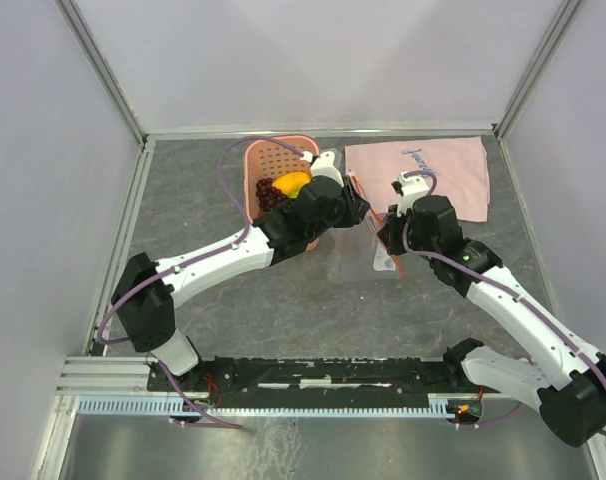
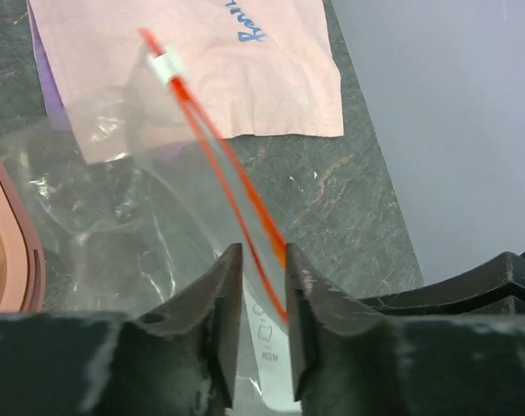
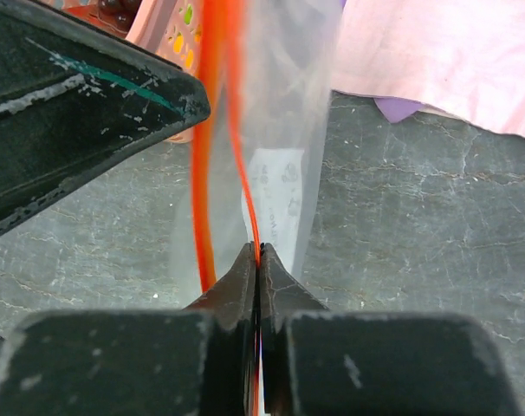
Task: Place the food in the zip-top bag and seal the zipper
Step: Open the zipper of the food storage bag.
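The job has hardly begun. The yellow mango point(image 1: 293, 183) and the purple grapes point(image 1: 268, 195) are in the pink basket point(image 1: 268, 150), just behind the left pincer point(image 2: 263, 260). No food shows inside the zip-top bag point(image 2: 115, 225). So all the food has to go in, and then the zipper point(image 3: 215, 78) has to be pressed shut. The clear bag is held between the two pincers, above the desk point(image 1: 283, 320). The right pincer point(image 3: 258, 256) is squeezed tight on one red edge of the bag's mouth. The left pincer has its fingers a little apart, with the red strip running through the gap, and it does not look like it is pinching. The zipper is long and thin. It runs from between the left pincer's fingers straight away from it, out to the white slider point(image 2: 165, 67) at the far end, toward the pink cloth point(image 1: 433, 175). Its two red lines split apart ahead of each pincer, so I think the mouth is open a bit.
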Controlling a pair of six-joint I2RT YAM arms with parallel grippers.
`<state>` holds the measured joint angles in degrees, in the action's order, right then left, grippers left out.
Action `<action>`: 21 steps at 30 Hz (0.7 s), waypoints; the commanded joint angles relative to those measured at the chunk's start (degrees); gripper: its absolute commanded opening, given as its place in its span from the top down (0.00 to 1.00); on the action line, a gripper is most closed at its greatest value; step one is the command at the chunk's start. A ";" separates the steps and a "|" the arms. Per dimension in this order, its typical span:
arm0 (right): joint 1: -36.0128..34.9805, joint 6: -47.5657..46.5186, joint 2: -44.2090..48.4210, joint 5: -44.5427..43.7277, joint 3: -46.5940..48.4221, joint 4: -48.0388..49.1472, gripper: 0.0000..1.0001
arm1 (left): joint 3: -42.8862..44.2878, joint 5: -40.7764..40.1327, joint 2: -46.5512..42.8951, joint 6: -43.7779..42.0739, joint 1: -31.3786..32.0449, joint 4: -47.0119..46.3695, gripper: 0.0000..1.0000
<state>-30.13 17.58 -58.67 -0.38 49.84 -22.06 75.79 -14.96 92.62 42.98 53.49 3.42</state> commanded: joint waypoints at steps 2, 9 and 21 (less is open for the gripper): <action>-0.24 -1.77 1.25 -2.66 4.45 -1.14 0.98 | 0.84 0.10 -3.44 0.17 0.22 -1.28 0.60; -0.40 -2.76 1.85 -3.40 6.32 -2.16 0.98 | -0.86 3.42 -3.15 1.18 0.36 -1.75 0.52; -1.07 -3.53 1.89 -4.39 6.96 -2.05 0.98 | 1.12 4.62 1.07 1.49 0.38 -1.59 0.51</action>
<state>-30.76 15.09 -57.93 -3.11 53.69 -25.34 75.29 -10.33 92.14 43.03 53.74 3.25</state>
